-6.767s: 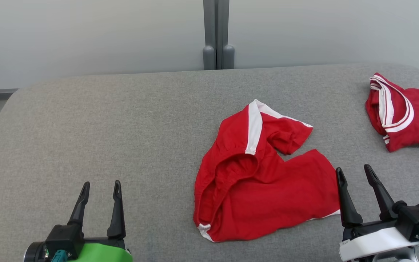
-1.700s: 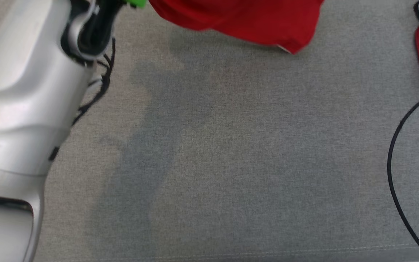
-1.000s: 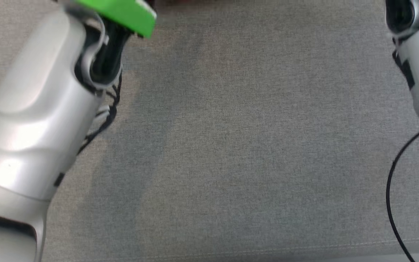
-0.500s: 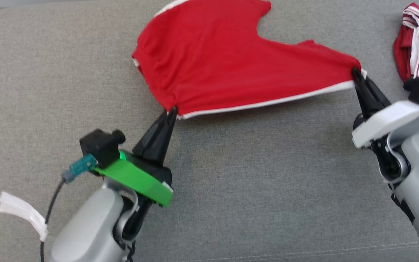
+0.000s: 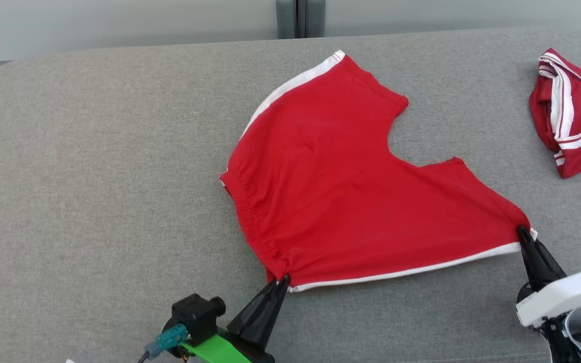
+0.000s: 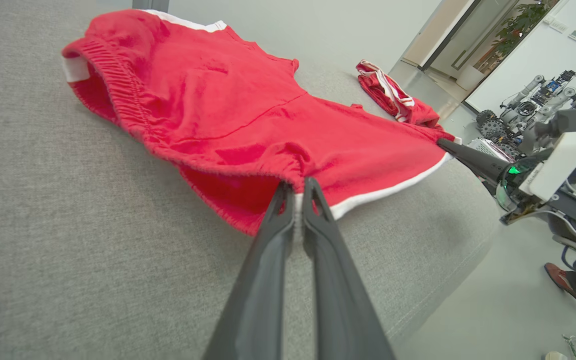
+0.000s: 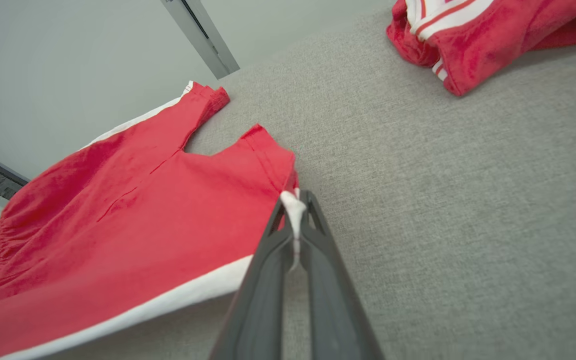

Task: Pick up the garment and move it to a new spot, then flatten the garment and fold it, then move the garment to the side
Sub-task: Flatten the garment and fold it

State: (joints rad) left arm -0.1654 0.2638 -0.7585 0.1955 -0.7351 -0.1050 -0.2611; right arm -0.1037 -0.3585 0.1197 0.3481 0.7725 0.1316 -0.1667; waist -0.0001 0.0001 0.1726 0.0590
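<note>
Left: clamped tight in L gripper (image 5: pixel 281 282), waistband corner of garment (image 5: pixel 351 186). Centre: lay spread on grey cushion (image 5: pixel 94 176), fwd of both tips, w/ long axis approx. L–R along white-striped near edge, leg openings toward far right. Right: pinched in R gripper (image 5: pixel 522 233), leg-hem corner. Reached equally by both arms.
</note>
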